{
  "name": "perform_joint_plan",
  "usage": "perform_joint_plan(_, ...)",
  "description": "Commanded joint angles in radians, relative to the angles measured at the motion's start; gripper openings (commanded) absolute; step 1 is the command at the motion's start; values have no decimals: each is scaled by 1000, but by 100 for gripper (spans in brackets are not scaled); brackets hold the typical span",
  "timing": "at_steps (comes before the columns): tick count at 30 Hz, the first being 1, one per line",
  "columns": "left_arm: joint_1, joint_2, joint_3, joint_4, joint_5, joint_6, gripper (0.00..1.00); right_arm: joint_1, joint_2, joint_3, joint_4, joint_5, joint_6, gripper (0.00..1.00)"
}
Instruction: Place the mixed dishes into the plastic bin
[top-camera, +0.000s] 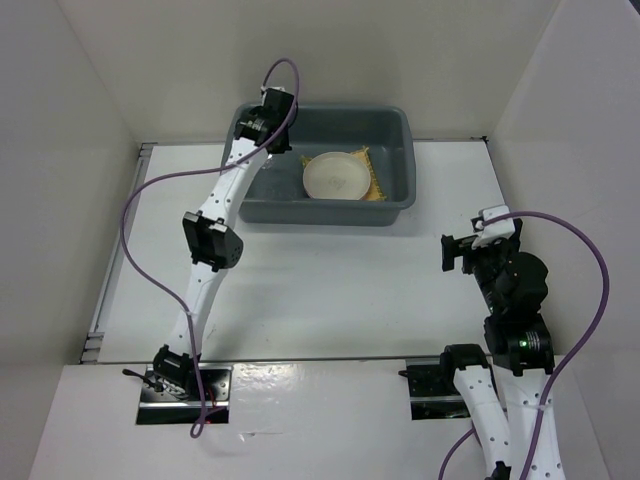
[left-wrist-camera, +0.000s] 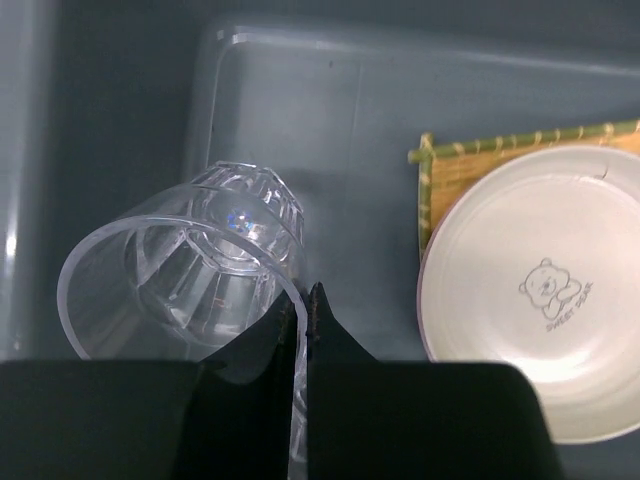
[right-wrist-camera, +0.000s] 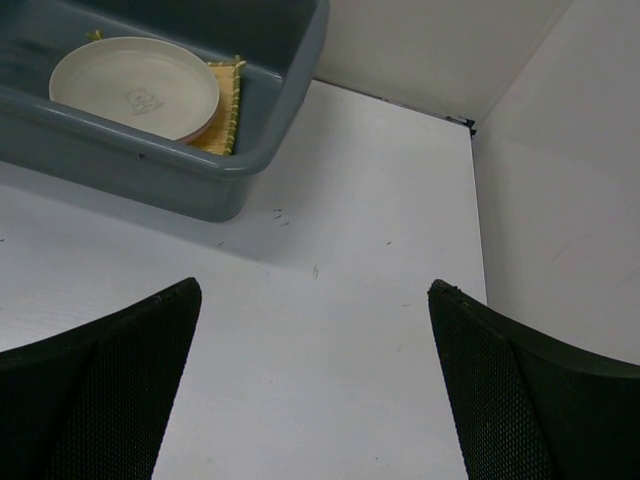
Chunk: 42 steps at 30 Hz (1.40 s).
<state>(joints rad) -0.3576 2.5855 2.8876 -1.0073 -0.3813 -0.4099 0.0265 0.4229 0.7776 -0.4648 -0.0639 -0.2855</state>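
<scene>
- The left gripper (left-wrist-camera: 303, 303) is nearly closed, pinching the wall of the glass (left-wrist-camera: 185, 270) at its rim, with one finger inside the mouth and one outside.
- The glass is tipped over. Its open mouth faces the wrist camera and its faceted base points away, towards the floor of the bin (left-wrist-camera: 350, 110). Whether it touches that floor cannot be told.
- From above, the bin (top-camera: 395, 205) sits at 12 o'clock on the table (top-camera: 330, 280). The left arm (top-camera: 215, 240) reaches over the bin's near wall into its 9 o'clock end.
- The cream plate (top-camera: 335, 177) lies flat inside the bin, at 3 o'clock from the glass and apart from it. It has a small bear print (left-wrist-camera: 552, 288) on its face.
- The plate rests on the yellow mat (top-camera: 373, 187), whose edges stick out at the plate's 12 and 3 o'clock sides in the overhead view.
- In the right wrist view, a thin pinkish edge (right-wrist-camera: 203, 126) shows just under the cream plate's rim. What it belongs to is too narrow to make out.
- The right gripper (right-wrist-camera: 312, 290) is spread wide and holds nothing. It hangs over bare table at 4 o'clock from the bin, well apart from it.
</scene>
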Motion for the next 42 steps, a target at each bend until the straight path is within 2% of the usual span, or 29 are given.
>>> perform_joint_plan(1, -21, -68, 33, 126, -68, 65, 0, 9, 13, 0, 26, 9, -6, 99)
perform_joint_plan(5, 19, -80, -23, 153, -93, 92, 0, 9, 13, 0, 26, 9, -6, 99)
perform_joint_plan(11, 62, -10, -79, 128, -22, 125, 0, 9, 31, 0, 26, 9, -6, 99)
perform_joint_plan(21, 80, 104, -67, 87, 56, 148, 0, 9, 50, 0, 26, 18, -6, 99)
perform_joint_plan(23, 80, 113, -67, 87, 67, 148, 3, 9, 60, 0, 26, 18, -6, 99)
perform_joint_plan(26, 80, 113, -67, 78, 79, 148, 13, 9, 60, 0, 26, 27, -6, 99)
perform_joint_plan(31, 80, 62, -25, 17, 30, 103, 69, -4, 70, -9, 26, 36, -6, 99)
perform_joint_plan(34, 66, -8, -11, 3, -42, 51, 81, -4, 70, -9, 26, 36, -6, 99)
perform_joint_plan(38, 55, -145, 12, -53, -111, -33, 84, -13, 70, -9, 26, 4, -35, 99)
perform_joint_plan(39, 55, -174, 31, -74, -111, -94, 84, -13, 70, -9, 26, 13, -35, 99)
perform_joint_plan(42, 46, -269, 36, -157, -111, -135, 86, -13, 79, -9, 15, 13, -44, 99)
